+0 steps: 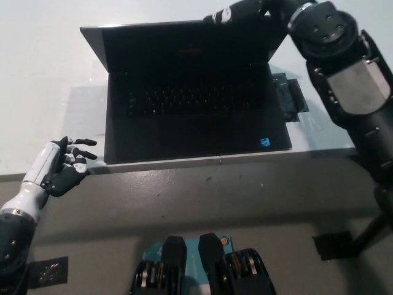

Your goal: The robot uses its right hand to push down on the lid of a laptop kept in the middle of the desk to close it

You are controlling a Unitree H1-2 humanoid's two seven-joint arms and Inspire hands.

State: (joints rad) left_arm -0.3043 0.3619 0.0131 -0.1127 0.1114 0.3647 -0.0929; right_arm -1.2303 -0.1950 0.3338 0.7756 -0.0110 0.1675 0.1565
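Observation:
A black laptop stands open in the middle of the white desk, its lid tilted back and its screen dark. My black right arm reaches in from the right, and my right hand lies at the lid's top edge, right of its centre, fingers stretched out flat. Whether it touches the lid I cannot tell. My white left hand rests open at the desk's front edge, left of the laptop.
A small dark device sits against the laptop's right side. The desk's front edge runs just below the laptop, with grey floor beneath it. A black desk leg stands at the lower right.

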